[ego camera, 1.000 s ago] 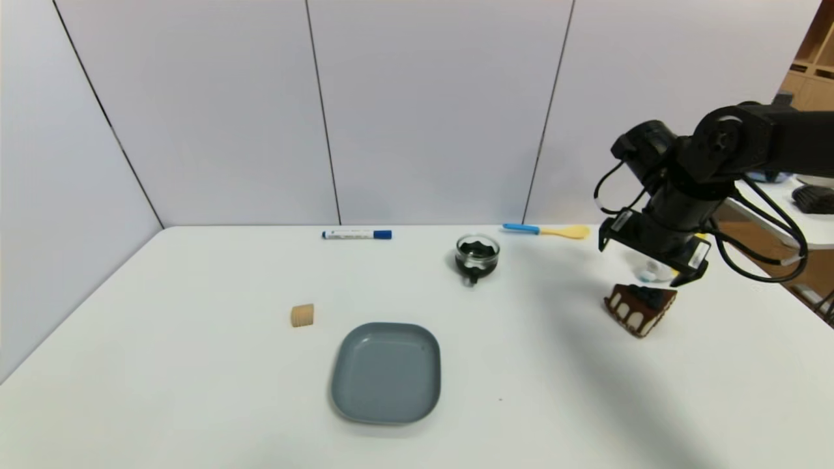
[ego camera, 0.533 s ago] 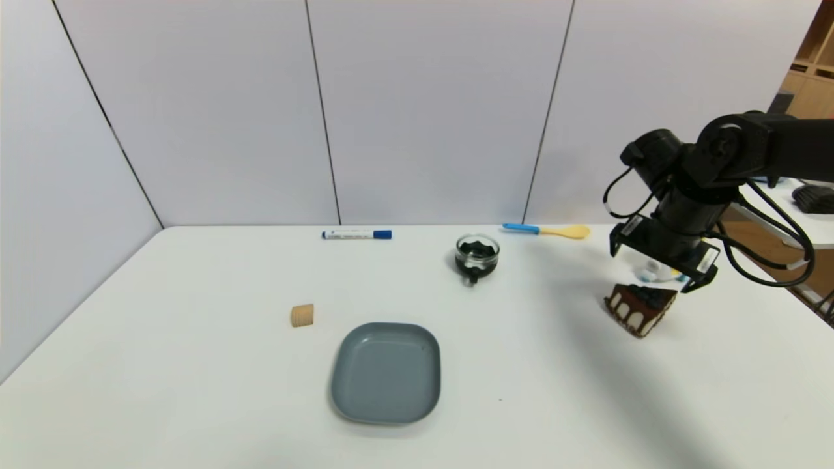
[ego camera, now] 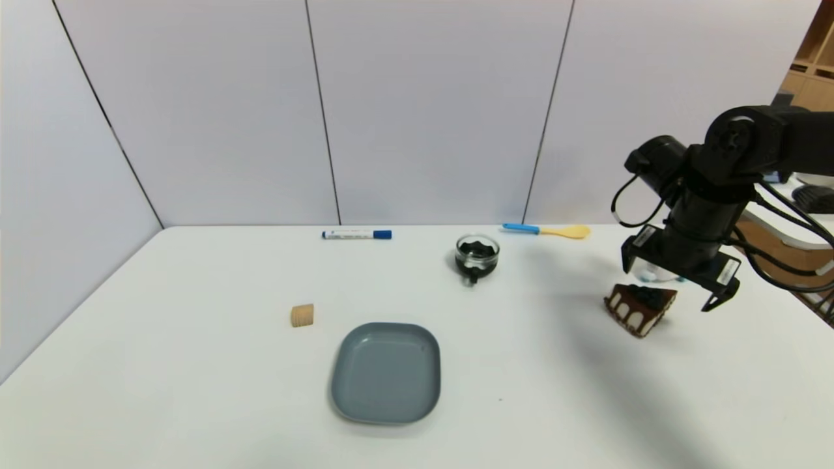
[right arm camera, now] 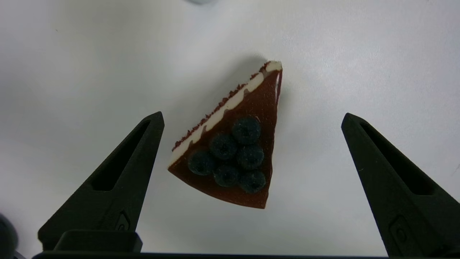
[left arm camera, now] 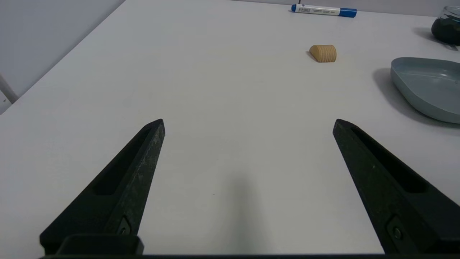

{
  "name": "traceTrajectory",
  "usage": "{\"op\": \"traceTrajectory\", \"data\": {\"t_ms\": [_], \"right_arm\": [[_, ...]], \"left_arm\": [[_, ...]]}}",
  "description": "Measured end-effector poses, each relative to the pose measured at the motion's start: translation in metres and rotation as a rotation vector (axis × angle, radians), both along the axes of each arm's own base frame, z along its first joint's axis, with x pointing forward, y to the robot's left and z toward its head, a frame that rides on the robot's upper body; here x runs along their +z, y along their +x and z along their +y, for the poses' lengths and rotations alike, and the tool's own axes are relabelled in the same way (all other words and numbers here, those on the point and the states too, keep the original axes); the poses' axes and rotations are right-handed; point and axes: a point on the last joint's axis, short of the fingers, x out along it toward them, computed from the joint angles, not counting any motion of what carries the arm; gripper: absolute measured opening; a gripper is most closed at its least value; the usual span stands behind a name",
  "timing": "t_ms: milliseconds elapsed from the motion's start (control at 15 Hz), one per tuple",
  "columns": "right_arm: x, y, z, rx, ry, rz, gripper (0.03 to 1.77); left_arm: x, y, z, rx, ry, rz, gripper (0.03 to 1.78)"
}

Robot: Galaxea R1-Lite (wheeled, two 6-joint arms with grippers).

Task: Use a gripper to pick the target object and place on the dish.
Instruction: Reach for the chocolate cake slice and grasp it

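No text can be read; the marker bears a label (print too small).

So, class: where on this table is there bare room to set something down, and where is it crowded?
Bare: the near-left stretch in front of the tan cylinder, the band between the dish and the cake slice, and the dish itself. Crowded: the back edge with the marker, glass cup and spoon, and the spot under the open right gripper.
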Motion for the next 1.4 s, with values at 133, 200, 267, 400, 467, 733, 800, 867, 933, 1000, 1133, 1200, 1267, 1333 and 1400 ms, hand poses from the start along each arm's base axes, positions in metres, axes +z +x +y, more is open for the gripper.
{"op": "traceTrajectory", "data": {"t_ms": [133, 200, 267, 400, 467, 733, 800, 867, 933, 1000, 1133, 1200, 1267, 1333, 1400], "right_arm": [[-0.005, 0.000, 0.002, -0.027, 0.011, 0.011, 1.71], [-0.008, 0.001, 0.003, -0.039, 0.016, 0.018, 1.71], [-0.011, 0.002, 0.003, -0.050, 0.020, 0.023, 1.71], [-0.017, 0.004, 0.005, -0.061, 0.025, 0.035, 1.71], [-0.020, 0.005, 0.006, -0.066, 0.026, 0.043, 1.71], [-0.026, 0.007, 0.008, -0.060, 0.051, 0.060, 1.71], [-0.027, 0.007, 0.009, -0.061, 0.053, 0.061, 1.71], [-0.027, 0.007, 0.010, -0.059, 0.055, 0.060, 1.71], [-0.027, 0.006, 0.011, -0.058, 0.056, 0.061, 1.55], [-0.027, 0.006, 0.011, -0.055, 0.056, 0.062, 1.37], [-0.028, 0.006, 0.012, -0.050, 0.071, 0.069, 1.09], [-0.029, 0.006, 0.012, -0.050, 0.079, 0.074, 0.97], [-0.029, 0.006, 0.011, -0.051, 0.081, 0.079, 0.89], [-0.030, 0.006, 0.012, -0.052, 0.081, 0.082, 0.83], [-0.031, 0.006, 0.011, -0.051, 0.080, 0.084, 0.81]], "left_arm": [[0.000, 0.000, 0.000, 0.000, 0.000, 0.000, 1.69], [0.000, 0.000, 0.000, 0.000, 0.000, 0.000, 1.69], [0.000, 0.000, 0.000, 0.000, 0.000, 0.000, 1.69], [0.000, 0.000, 0.000, 0.000, 0.000, 0.000, 1.69], [0.000, 0.000, 0.000, 0.001, -0.001, 0.000, 1.69], [0.000, 0.000, 0.000, 0.000, 0.000, 0.000, 1.69], [0.000, 0.000, 0.000, 0.000, 0.000, 0.000, 1.69], [0.000, 0.000, 0.000, 0.001, -0.001, 0.000, 1.69], [0.000, 0.000, 0.000, 0.001, 0.000, 0.000, 1.69], [0.000, 0.000, 0.000, 0.000, 0.000, 0.000, 1.69], [0.000, 0.000, 0.000, 0.000, 0.000, 0.000, 1.69], [0.000, 0.000, 0.000, 0.000, 0.000, 0.000, 1.69], [0.000, 0.000, 0.000, 0.000, 0.000, 0.000, 1.69], [0.000, 0.000, 0.000, 0.001, 0.000, 0.000, 1.69], [0.000, 0.000, 0.000, 0.000, 0.000, 0.000, 1.69]]}}
